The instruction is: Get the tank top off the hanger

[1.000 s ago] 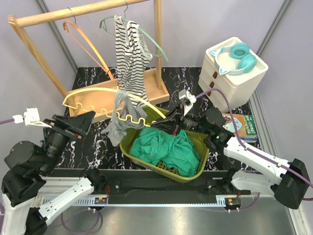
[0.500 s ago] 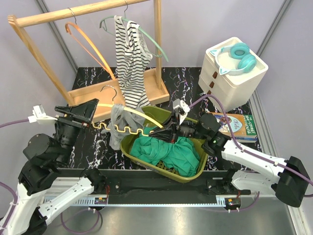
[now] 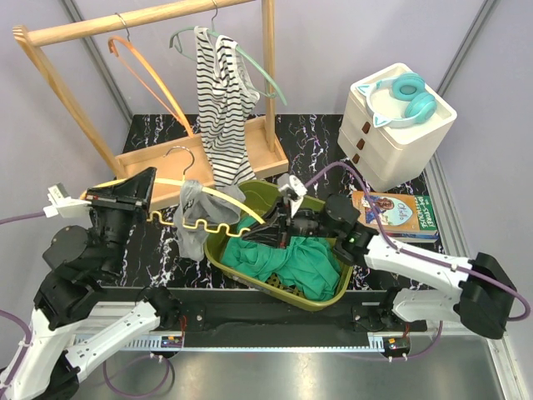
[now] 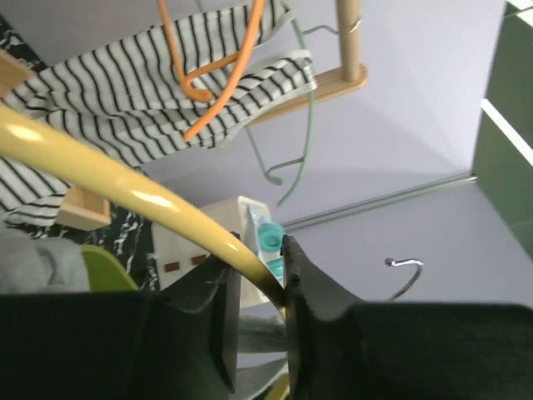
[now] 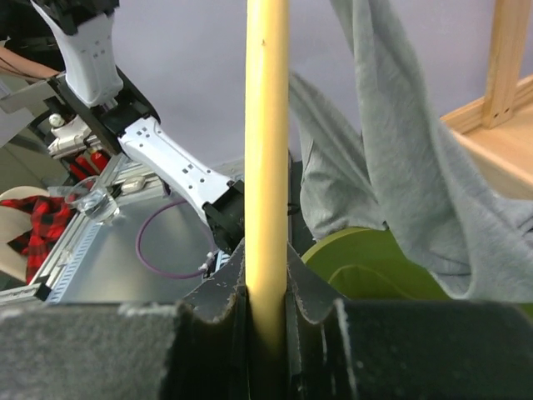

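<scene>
A grey tank top hangs limp from the middle of a yellow hanger held in the air just left of the basket. My left gripper is shut on the hanger's left end; in the left wrist view the yellow bar runs down between its jaws. My right gripper is shut on the hanger's right end. In the right wrist view the bar rises straight out of the jaws, with the tank top draped to its right.
A wooden rack at the back carries an orange hanger and a striped shirt on a teal hanger. An olive basket holds green cloth. A white drawer unit with headphones and a book stand on the right.
My left gripper has closed on the hanger's left end. The hanger, the tank top and my right gripper have shifted left, and the hanger's right end is now lower.
</scene>
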Tool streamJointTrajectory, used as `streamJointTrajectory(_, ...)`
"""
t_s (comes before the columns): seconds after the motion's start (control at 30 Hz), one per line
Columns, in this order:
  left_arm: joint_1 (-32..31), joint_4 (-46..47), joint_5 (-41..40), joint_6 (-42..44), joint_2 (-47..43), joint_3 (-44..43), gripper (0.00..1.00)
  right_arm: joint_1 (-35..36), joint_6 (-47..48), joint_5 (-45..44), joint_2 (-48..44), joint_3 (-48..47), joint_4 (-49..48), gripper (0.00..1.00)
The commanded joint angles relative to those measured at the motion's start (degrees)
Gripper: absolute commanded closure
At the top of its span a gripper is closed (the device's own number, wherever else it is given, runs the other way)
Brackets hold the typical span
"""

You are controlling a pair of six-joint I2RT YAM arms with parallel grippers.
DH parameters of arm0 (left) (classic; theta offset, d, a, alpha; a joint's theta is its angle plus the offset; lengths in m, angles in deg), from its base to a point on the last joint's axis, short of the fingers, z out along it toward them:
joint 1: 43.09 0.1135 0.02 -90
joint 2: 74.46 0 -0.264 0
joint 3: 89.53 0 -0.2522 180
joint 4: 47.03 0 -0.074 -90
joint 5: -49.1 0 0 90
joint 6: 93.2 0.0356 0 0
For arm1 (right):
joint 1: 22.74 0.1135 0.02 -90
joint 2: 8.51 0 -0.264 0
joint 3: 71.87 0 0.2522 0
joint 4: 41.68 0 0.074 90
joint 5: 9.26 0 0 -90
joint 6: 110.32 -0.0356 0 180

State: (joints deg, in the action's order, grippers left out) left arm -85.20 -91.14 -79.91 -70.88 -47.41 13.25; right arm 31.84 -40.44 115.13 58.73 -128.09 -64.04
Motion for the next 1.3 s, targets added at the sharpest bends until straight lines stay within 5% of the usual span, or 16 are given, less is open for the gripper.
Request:
streamJointTrajectory(0.0,0.4,-0.6,-10.1,13.3,-1.6,-2.1,1.00,0.9,1.2,-2.9,2.8,-7.4,0.4,0.96)
streamJointTrajectory(0.13,0.4,2.6,-13.4,24.4,-2.5,-3.1,1.00,1.0,-0.9,-6.8,9.0,-13.3,3.8,0.89)
streamJointTrajectory(0.27,0.3,13.4,-12.2,40.6,-3.1,-1.3,1.00,1.1,-2.7,-12.9,12.7,-17.3,8.1,0.38)
streamJointTrajectory(0.37,0.3,20.4,-10.8,53.9,-1.7,-1.2,1.00,1.2,-2.9,-15.7,14.5,-19.9,12.6,0.17)
streamJointTrajectory(0.5,0.4,24.4,-5.2,65.3,0.2,-1.8,1.00,1.1,-2.4,-18.7,15.5,-20.5,16.0,0.06)
streamJointTrajectory(0.63,0.4,28.8,1.0,66.4,-1.2,0.9,1.00,1.1,-2.5,-18.0,16.2,-20.1,15.9,0.02)
streamJointTrajectory(0.77,0.3,23.3,-4.5,56.3,-1.0,-1.6,1.00,1.2,-2.4,-13.3,17.2,-20.1,14.1,0.00)
streamJointTrajectory(1.03,0.4,7.9,-22.6,11.0,-8.3,2.1,1.00,4.5,-0.5,-3.7,21.1,-24.1,10.9,0.00)
streamJointTrajectory(1.27,0.3,8.0,-20.2,-5.4,-13.6,6.3,1.00,6.3,2.0,-7.1,21.3,-23.7,8.4,0.00)
